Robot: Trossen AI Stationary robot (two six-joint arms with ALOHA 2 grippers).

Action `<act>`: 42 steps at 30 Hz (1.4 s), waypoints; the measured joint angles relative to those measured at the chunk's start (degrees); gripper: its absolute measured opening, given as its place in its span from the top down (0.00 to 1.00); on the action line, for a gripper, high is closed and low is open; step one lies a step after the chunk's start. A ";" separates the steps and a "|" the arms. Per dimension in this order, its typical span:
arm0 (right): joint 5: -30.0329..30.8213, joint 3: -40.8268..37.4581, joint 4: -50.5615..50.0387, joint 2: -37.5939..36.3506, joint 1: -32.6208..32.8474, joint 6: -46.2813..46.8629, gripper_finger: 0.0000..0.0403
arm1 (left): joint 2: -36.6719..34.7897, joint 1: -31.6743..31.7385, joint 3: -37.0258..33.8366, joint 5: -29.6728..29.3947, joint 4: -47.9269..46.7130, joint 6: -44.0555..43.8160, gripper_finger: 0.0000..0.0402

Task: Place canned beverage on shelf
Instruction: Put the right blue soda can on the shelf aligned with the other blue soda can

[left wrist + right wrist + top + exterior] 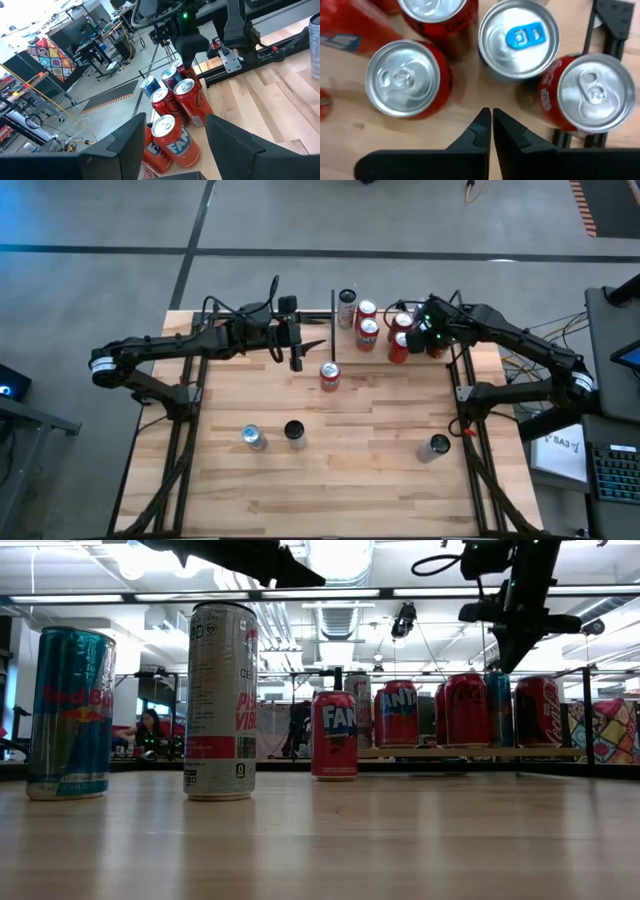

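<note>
Shelf point(345, 330) at the tabletop's point(330, 470) far edge, loaded with red cans and a silver one. Left gripper point(296, 346) hovering half-open and empty over the table just beside the shelf; right gripper point(491, 125) above the shelf's cans with fingers pressed together, holding nothing. Red Fanta can point(329, 376) upright on the table just in front of the shelf, touching neither gripper.
</note>
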 joint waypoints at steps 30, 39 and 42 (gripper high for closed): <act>7.74 0.27 2.60 1.72 -0.17 -1.76 0.98 | 0.00 0.00 0.00 -0.01 -0.48 -0.02 0.53; 1.93 6.46 1.45 1.31 -0.13 -4.95 0.98 | -0.75 -0.02 0.00 -0.02 -0.50 0.65 0.53; 1.91 8.05 0.96 1.33 -0.15 -5.06 0.98 | -1.35 0.00 0.00 -0.02 -0.45 1.11 0.53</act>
